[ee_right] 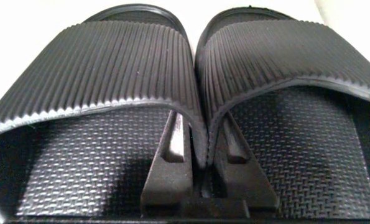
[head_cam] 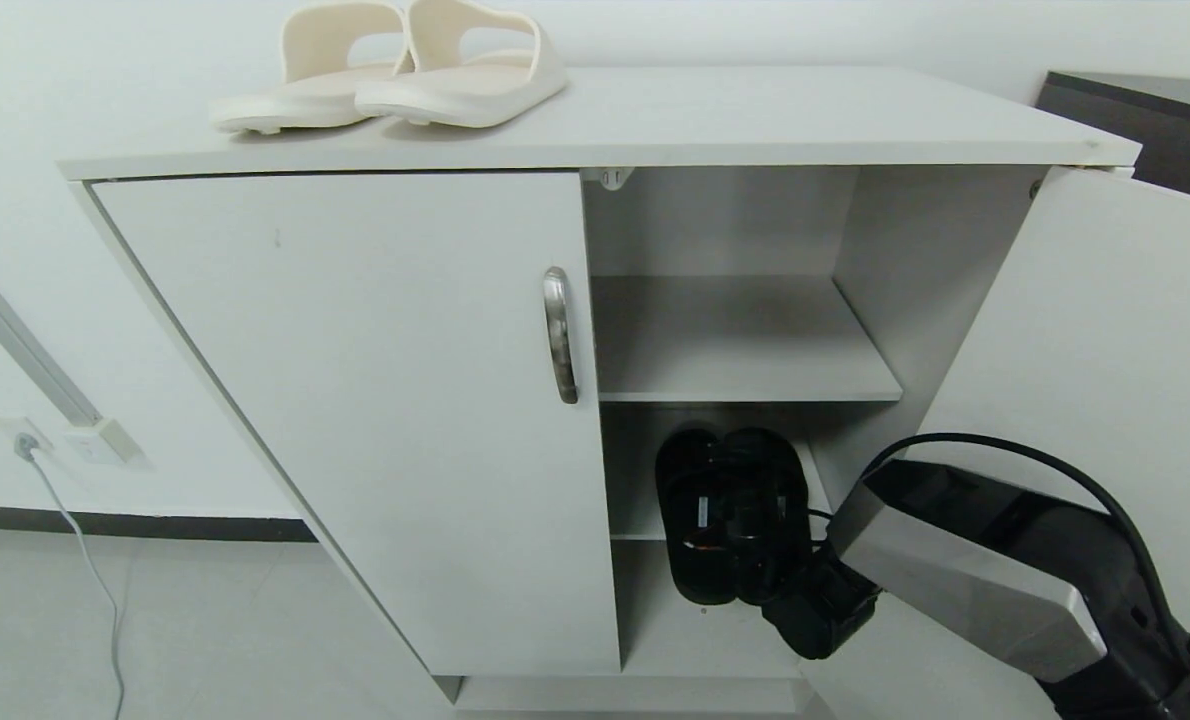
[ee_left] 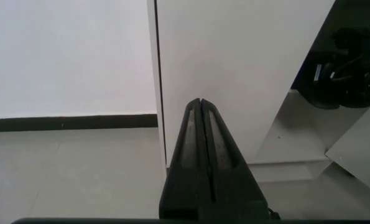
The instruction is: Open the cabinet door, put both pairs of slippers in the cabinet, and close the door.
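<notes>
Down at the open right half of the cabinet (head_cam: 595,120), your right claw (ee_right: 200,121) is clenched on the black slippers (head_cam: 730,515). Its two fingers (ee_right: 169,155) sit inside the footbeds, one in each slipper, and pinch the two touching inner side walls together just under the ribbed straps. From the head view you see the pair side by side in the opening below the upper shelf (head_cam: 735,340), toes pointing into the cabinet and heels toward the claw; you cannot tell whether the soles rest on a board.

Just beside that arm, the right door (head_cam: 1105,350) stands swung wide open. The left door (head_cam: 355,400) is closed, its metal handle (head_cam: 559,335) upright at the inner edge.

Your left claw (ee_left: 200,121) is clenched with nothing in it, fingers pressed flat together, low in front of the closed left door and above the floor (ee_left: 66,168).

On the cabinet top, toward the left rear, the cream slippers (head_cam: 385,70) lie side by side, touching.
</notes>
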### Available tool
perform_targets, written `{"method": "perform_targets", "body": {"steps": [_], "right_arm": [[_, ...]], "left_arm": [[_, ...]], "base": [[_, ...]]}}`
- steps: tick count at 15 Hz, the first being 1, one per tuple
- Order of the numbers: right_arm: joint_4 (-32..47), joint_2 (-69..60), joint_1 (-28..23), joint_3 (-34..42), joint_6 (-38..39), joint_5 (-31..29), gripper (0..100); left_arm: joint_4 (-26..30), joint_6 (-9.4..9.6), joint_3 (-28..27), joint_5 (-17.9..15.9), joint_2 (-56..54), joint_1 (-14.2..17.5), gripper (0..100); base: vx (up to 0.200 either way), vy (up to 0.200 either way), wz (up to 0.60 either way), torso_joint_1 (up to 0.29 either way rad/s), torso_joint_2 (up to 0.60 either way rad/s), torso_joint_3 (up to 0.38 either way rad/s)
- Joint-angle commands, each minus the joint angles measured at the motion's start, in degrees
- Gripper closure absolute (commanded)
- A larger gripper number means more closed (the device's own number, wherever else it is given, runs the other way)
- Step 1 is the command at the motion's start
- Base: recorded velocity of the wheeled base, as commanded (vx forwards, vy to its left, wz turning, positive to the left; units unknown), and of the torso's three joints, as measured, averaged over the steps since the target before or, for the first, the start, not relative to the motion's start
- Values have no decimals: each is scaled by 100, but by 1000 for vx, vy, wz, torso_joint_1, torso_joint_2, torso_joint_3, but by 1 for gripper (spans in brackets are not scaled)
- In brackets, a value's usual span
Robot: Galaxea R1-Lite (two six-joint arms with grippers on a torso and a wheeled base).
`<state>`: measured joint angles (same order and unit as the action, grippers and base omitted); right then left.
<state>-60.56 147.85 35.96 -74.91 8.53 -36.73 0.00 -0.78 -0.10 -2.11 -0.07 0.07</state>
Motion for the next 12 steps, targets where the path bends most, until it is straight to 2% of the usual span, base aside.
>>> {"method": "perform_targets", "body": {"steps": [1, 3, 6, 12], "right_arm": [[97, 25, -28, -305, -1, 8, 100], [625, 78, -151, -894, 8, 17, 100], [976, 262, -239, -1465, 8, 17, 100], [1134, 605, -318, -1904, 8, 26, 100]], "left_arm": [[0, -1, 1, 0, 7, 1, 100], [0, -1, 1, 0, 7, 1, 100], [0, -1, 1, 0, 7, 1, 100], [0, -1, 1, 9, 7, 1, 100]], "base": [[0, 0, 0, 0, 0, 0], [0, 0, 0, 0, 0, 0], [0, 0, 0, 0, 0, 0], [0, 0, 0, 0, 0, 0]]}}
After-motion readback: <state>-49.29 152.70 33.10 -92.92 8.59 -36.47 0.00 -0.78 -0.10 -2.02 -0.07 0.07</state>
